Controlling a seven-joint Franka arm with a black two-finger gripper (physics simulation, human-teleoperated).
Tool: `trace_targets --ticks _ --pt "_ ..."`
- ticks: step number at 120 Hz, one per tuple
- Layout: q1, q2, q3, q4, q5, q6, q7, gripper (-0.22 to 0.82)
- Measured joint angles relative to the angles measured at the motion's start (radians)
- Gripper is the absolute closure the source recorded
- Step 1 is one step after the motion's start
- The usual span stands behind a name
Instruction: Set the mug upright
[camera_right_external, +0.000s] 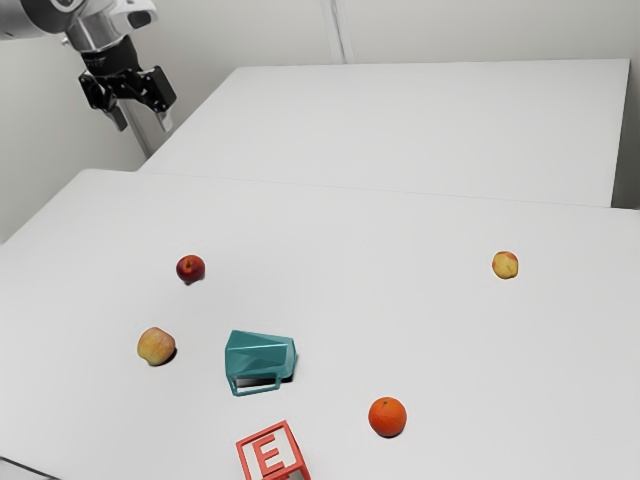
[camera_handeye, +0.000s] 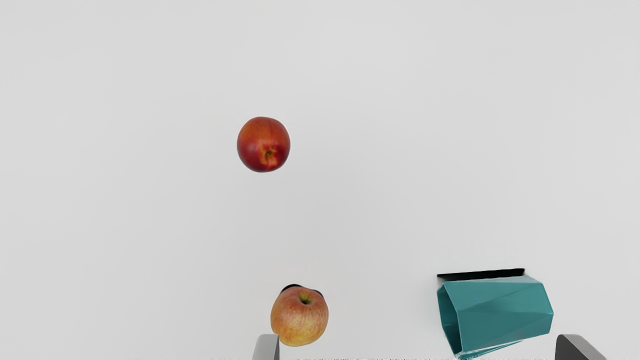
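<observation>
Two fingers (camera_handeye: 566, 350) stand wide apart, gripping nothing: the end effector (camera_right_external: 143, 118) is open and raised near the far corner of the desk (camera_right_external: 420, 290) at the exterior view's left, high enough, I judge, to travel over the fruit. The teal mug (camera_right_external: 262, 352) lies on its side, well in from the desk's far edge, between the yellow-red apple (camera_handeye: 300, 320) and the orange (camera_right_external: 388, 417). Its faceted wall probably keeps it from rolling, and its mouth faces the apple, so a grip must leave room to swing that mouth upward. The handle sits on the side toward the red letter block (camera_right_external: 259, 456), where it could catch a descending finger or hinder the turn.
</observation>
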Motion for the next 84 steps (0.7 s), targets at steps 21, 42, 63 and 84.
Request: trace_targets --ticks 21,42,63,84 --pt "-0.014 -0.034 0.046 -0.124 -0.088 0.038 0.009 0.0" --pt "-0.002 -0.048 0.161 -0.555 -0.494 0.21 0.096 0.0" --pt "0.013 -0.042 0.191 -0.83 -0.85 0.334 0.277 0.0" --pt "-0.011 -0.05 0.191 -0.958 -0.995 0.412 0.438 0.0"
